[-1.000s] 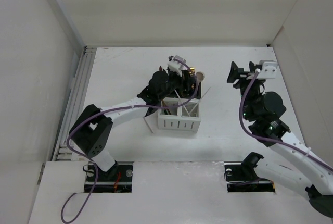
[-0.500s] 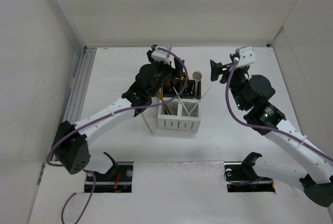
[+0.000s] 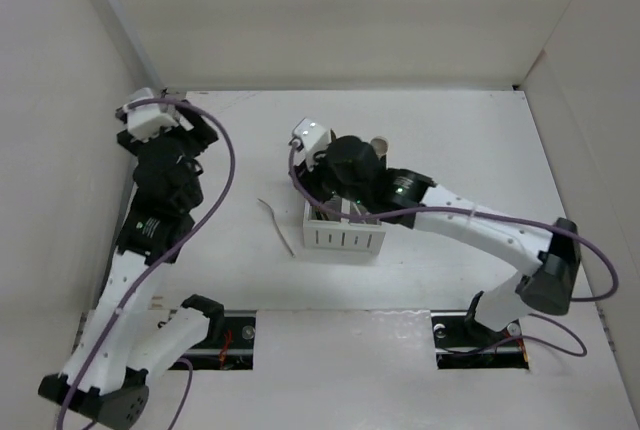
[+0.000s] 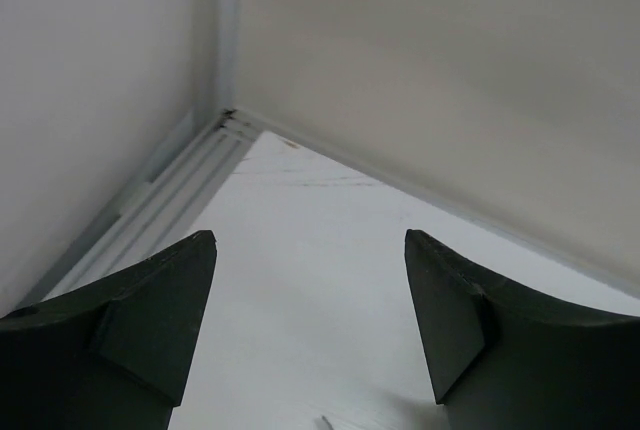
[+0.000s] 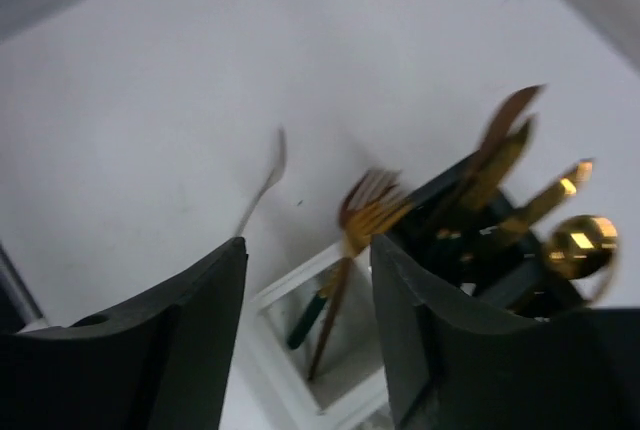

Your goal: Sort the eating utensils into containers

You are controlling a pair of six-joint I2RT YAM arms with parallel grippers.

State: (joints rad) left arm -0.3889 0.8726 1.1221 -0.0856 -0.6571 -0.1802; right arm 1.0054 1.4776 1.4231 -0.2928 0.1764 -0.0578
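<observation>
The middle of the table is blocked by the containers and the right arm over them; open surface is seen along the far and right edges.

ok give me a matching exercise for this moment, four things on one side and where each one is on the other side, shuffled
Things
1. left gripper
2. right gripper
3. gold fork
4. pale loose utensil

Places
A. lying on the table, left of the white bin
B. open, hovering over the white bin
C. leaning in the white bin
D. open, by the table's far left corner

Pairs: 1-D, 2-B, 3-C, 4-A
</observation>
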